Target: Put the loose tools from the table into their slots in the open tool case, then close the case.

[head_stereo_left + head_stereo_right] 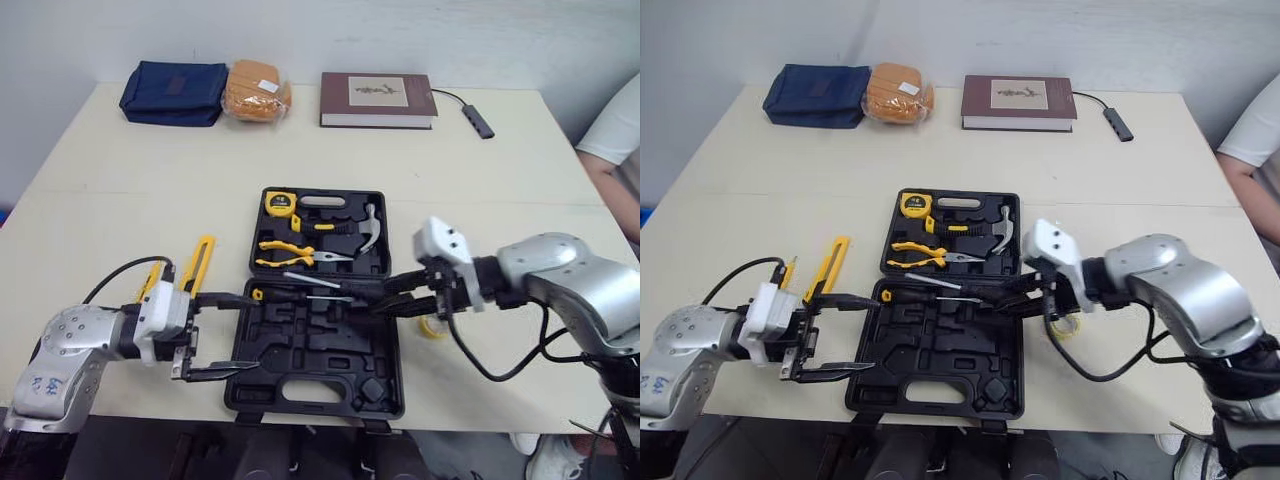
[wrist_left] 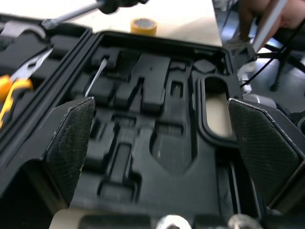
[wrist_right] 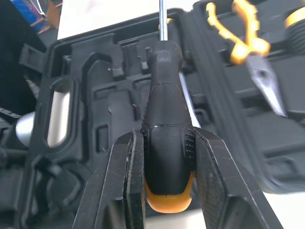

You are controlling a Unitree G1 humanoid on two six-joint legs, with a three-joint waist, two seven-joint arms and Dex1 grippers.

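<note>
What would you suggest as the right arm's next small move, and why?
Probably lower the right gripper slightly, easing its clamped screwdriver toward an empty slot in the tool case: the tool seems to hang above the moulded tray, not yet seated.

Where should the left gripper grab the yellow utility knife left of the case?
Probably mid-body, pinching the yellow utility knife across its narrow width from above: it lies flat on the table, long and slim, clear of the case.

Matt black plastic tool case [image 1: 318, 360]; screwdriver [image 3: 167, 138] has a shiny metal shaft.
</note>
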